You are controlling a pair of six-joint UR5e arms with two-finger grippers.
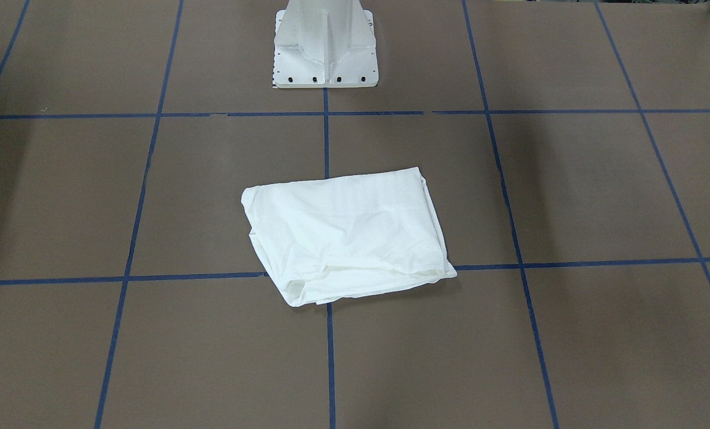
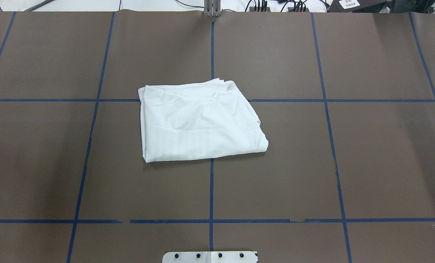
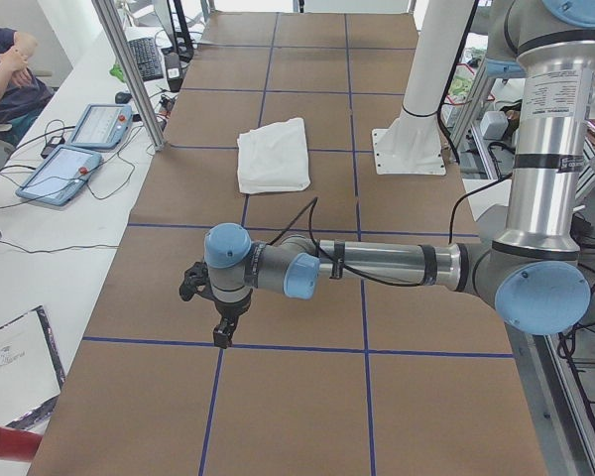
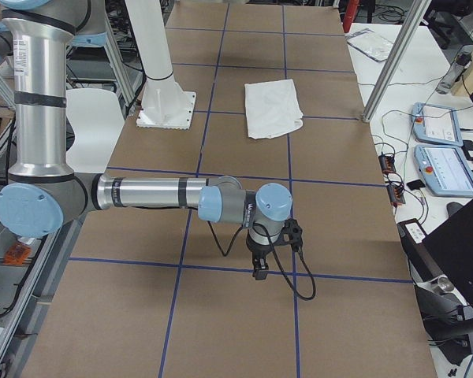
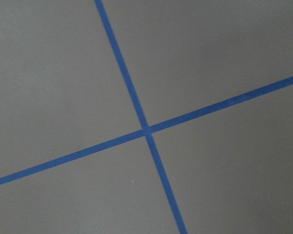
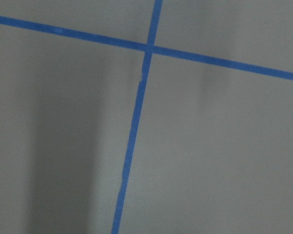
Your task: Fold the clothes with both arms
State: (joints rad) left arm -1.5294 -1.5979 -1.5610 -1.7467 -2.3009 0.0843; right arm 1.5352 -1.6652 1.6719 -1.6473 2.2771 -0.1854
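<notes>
Jaws of the left gripper point(image 3: 221, 335) and the right gripper point(image 4: 260, 269) show only in the side views, so it cannot be told whether they are spread or pressed together. Both grippers point down over bare worktop point(image 2: 349, 164), one toward each end. The T-shirt point(image 2: 199, 120) lies mid-worktop as a compact, roughly rectangular packet. It straddles a crossing of the blue tape lines point(image 2: 211, 190), in front of the white pedestal base point(image 1: 325, 47) and well apart from both grippers. The folding appears done or nearly so. If a final fold is required:

1. Approach from the edge far from the robot, where loose layers show.
2. Pinch all layers at both corners.
3. Lift both sides level and together.
4. Lay them on the robot-side edge without dragging the packet.
</notes>
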